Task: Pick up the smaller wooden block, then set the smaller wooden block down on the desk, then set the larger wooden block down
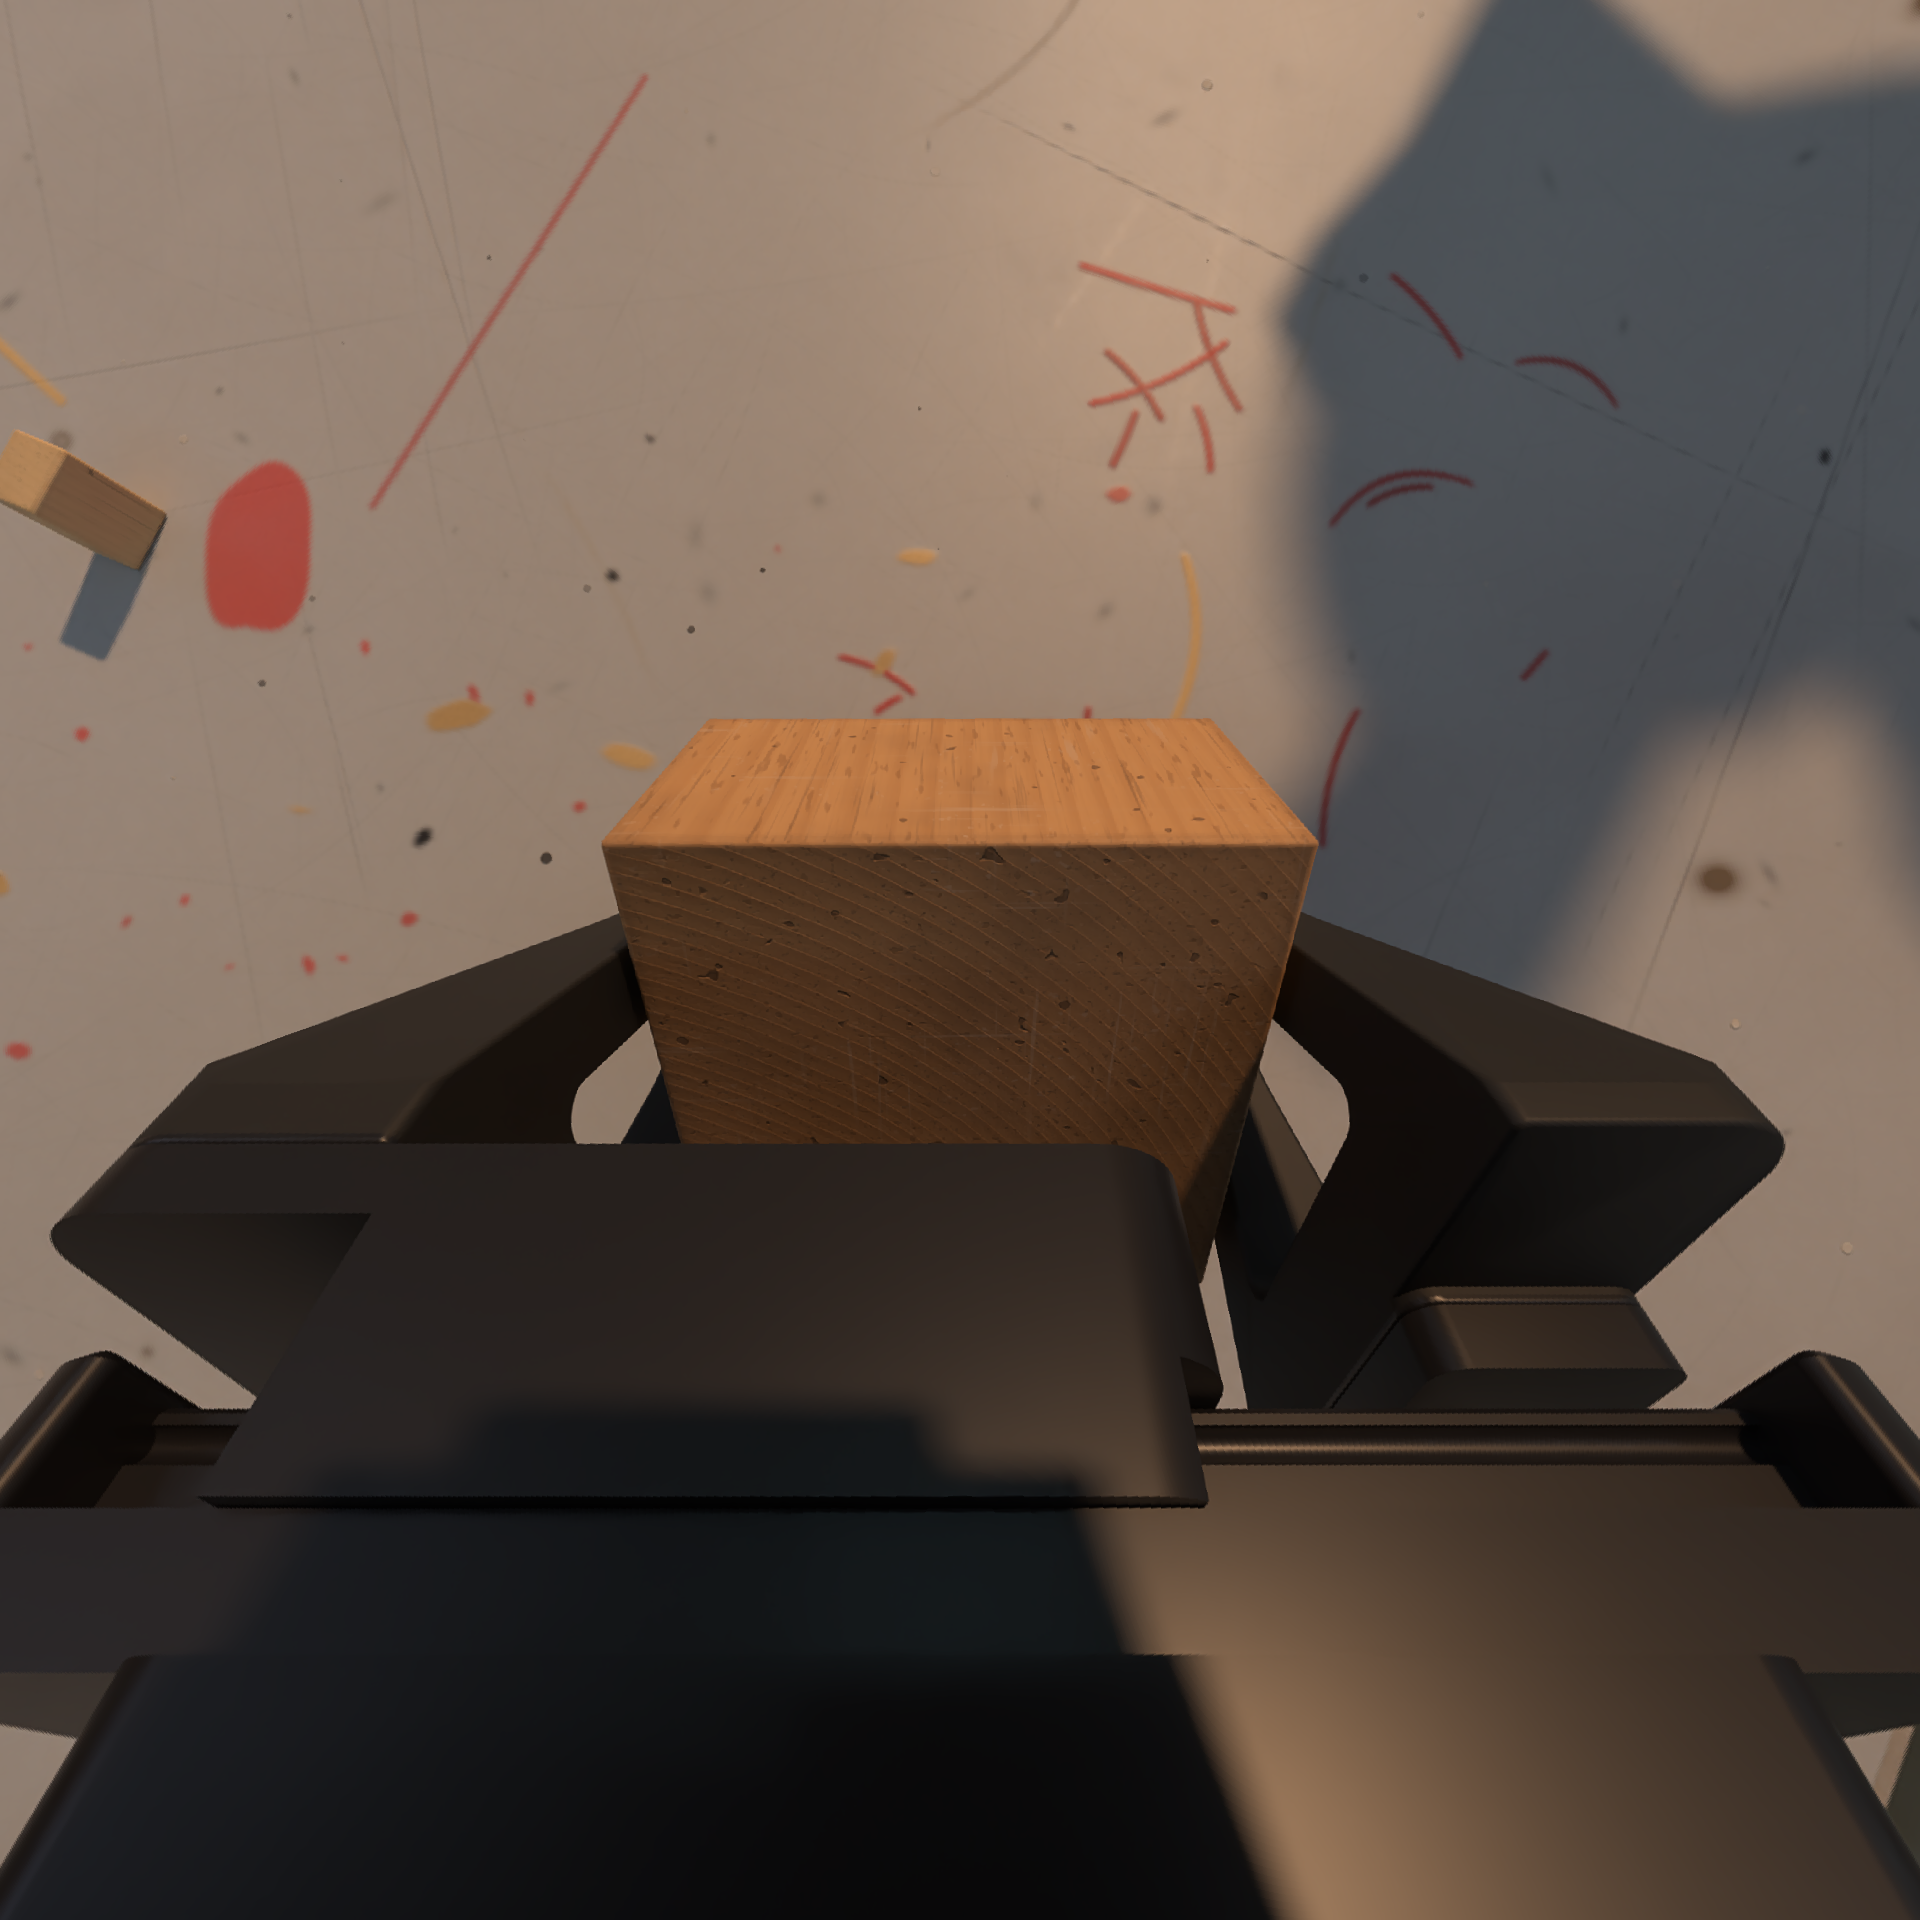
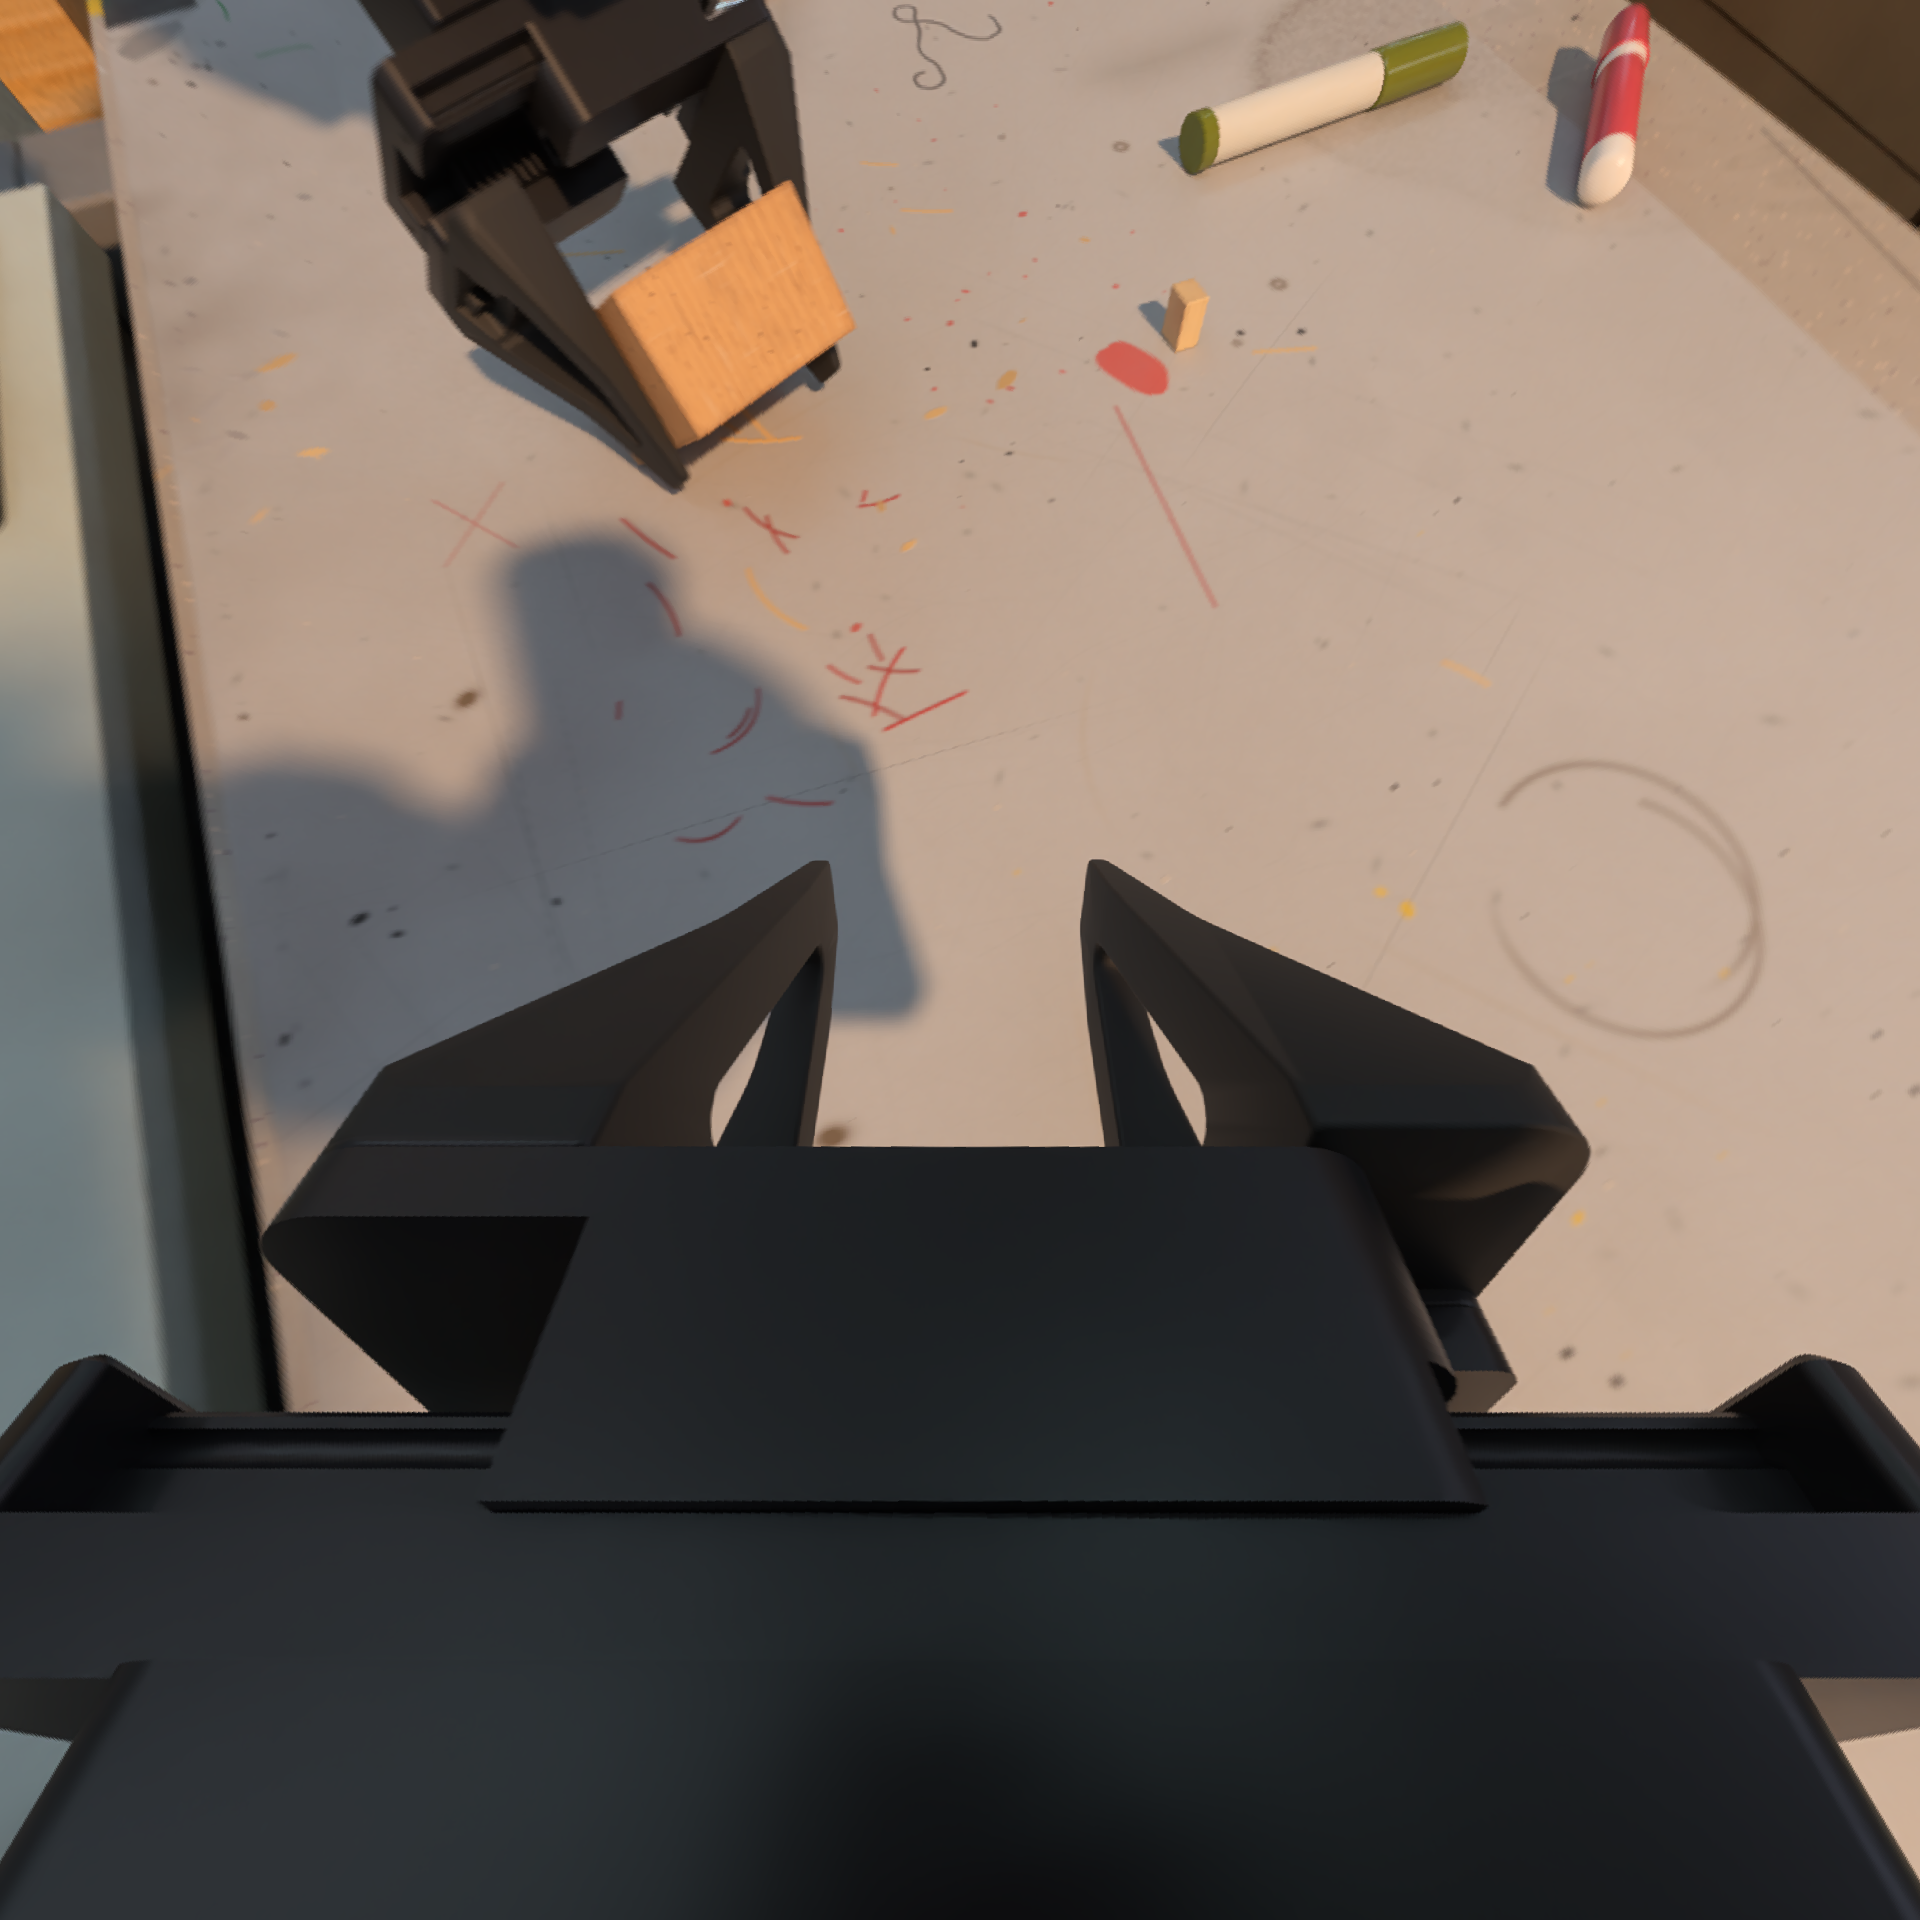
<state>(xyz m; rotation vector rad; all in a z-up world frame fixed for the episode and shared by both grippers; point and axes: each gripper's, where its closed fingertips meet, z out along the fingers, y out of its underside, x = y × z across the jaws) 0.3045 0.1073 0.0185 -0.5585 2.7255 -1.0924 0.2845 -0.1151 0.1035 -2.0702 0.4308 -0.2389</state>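
Left gripper (image 2: 727, 416): we have it clamped on the larger wooden block (image 1: 956, 966), one finger flat against each side face; in the right wrist view the block sits tilted between the fingers, close above the desk (image 2: 1455, 623).
Right gripper (image 2: 958, 883): we hold it spread with nothing between the fingers, above a bare, paint-flecked part of the desk.
Smaller wooden block (image 2: 1184, 312): it stands on the desk on its own, just beside a red paint blot (image 2: 1132, 368), well apart from both grippers.
Stage: by our reading the small block is already set down, and placing the large one is what remains.
Contact: we cannot tell whether the large block's lower corner touches the desk yet.
Risk, tilt: if we let go while the block is canted, it may land on an edge and roll or tip over.
Risk, height: if we release it too high, it may bounce and slide toward the small block.
Risk, pressing: if we push down with the grip closed, the block may twist between the fingers.
Bystanders: a green-capped marker (image 2: 1325, 96) and a red marker (image 2: 1612, 104) lie at the far side, out of the way.
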